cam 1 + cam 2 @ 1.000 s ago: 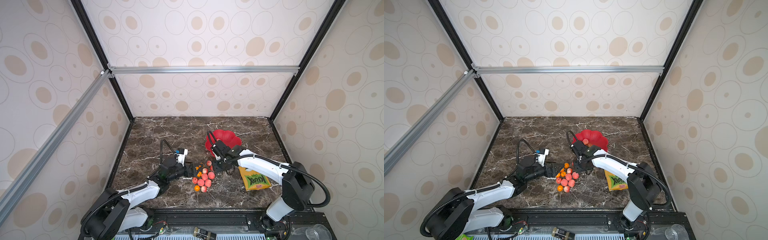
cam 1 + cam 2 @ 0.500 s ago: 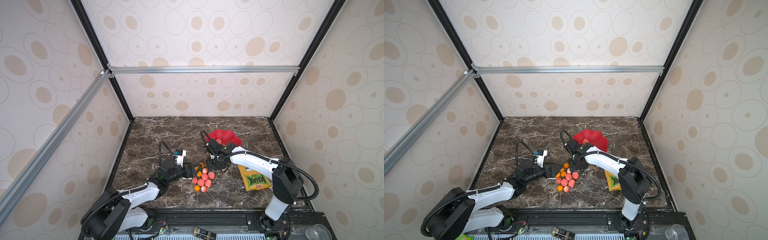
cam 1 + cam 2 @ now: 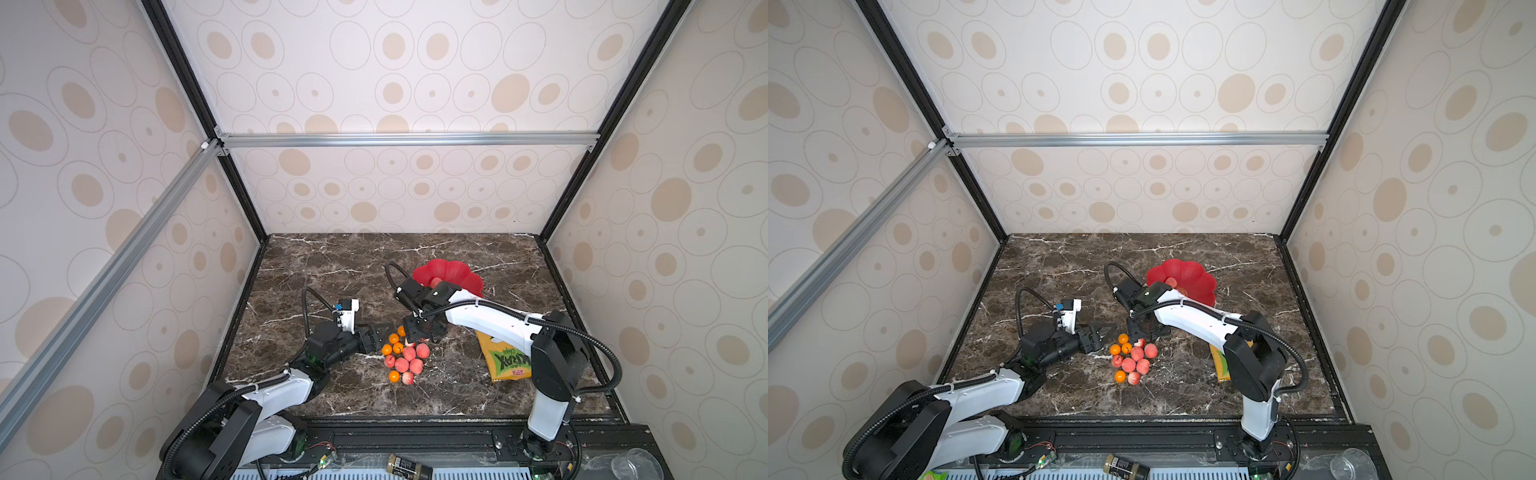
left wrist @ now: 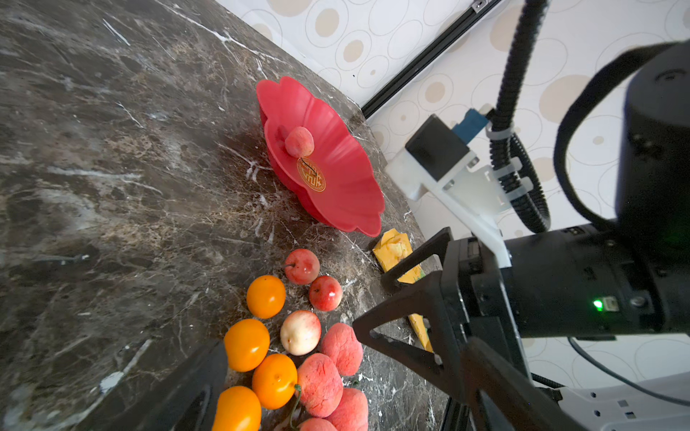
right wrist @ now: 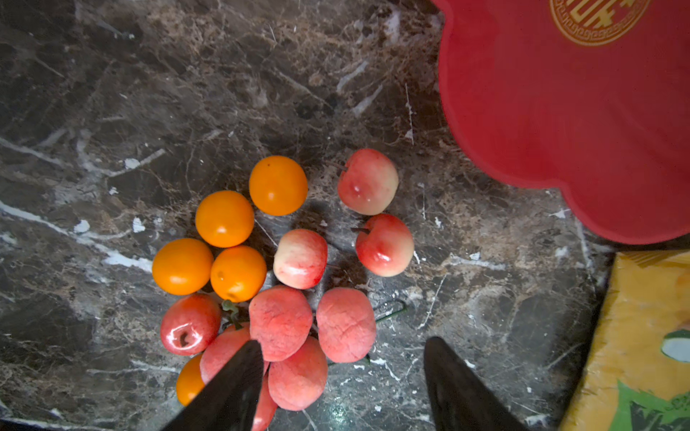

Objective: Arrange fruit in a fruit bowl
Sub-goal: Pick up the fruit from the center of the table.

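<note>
L gripper lies low on the table, jaws wide, nothing in them. The fruit starts just ahead of its tips, with the oranges nearest one finger.

R gripper hangs over the same pile, jaws apart and empty. A matte peach sits right under the gap, and more peaches are packed against it on the side of one tip. The glossy red ones lie a bit further out in front, with room around them.

Beyond the R gripper is the bowl, holding one peach next to its gold emblem. All the other fruit is on the table. A bag lies beside the R gripper, under its arm, clear of the pile.

Handling, as a guess:
- All of it looks like replica fruit, so prob. light and not fragile.
- Matte peaches look slightly soft and grippy — easiest to pinch.
- Oranges and glossy reds look hard and slick, and being round they will roll or squirt out if pinched off-centre.

Best hold is from above, across the widest part, pads on opposite sides. The pile is tight, so a finger pushed in between will prob. nudge the neighbours — better to start with an outer piece that has free space on both sides.
</note>
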Robot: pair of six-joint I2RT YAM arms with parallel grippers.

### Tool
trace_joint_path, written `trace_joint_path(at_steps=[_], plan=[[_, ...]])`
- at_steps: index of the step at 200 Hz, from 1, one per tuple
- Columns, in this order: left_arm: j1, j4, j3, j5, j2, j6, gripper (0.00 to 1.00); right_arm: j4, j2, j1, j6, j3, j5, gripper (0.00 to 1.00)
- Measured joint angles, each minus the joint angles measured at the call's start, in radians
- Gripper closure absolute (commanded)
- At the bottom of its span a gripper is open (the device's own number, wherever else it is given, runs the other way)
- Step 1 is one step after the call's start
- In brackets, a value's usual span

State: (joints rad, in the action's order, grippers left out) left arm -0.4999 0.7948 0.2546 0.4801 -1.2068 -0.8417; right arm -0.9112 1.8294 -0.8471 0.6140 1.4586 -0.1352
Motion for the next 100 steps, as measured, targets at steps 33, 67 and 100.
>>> trace_joint_path(at_steps=[33,67,100], plan=[[0.000,-0.012,0.000,0.020,0.000,0.019,0.02,-0.014,0.002,0.001,0.008,-0.001,0.007,0.30],[0.000,-0.013,0.006,0.037,-0.006,0.026,0.02,-0.014,0.022,0.000,0.006,-0.005,0.031,0.32],[0.000,-0.012,0.014,0.050,-0.023,0.027,0.02,-0.013,0.046,0.000,0.006,-0.019,0.046,0.35]])
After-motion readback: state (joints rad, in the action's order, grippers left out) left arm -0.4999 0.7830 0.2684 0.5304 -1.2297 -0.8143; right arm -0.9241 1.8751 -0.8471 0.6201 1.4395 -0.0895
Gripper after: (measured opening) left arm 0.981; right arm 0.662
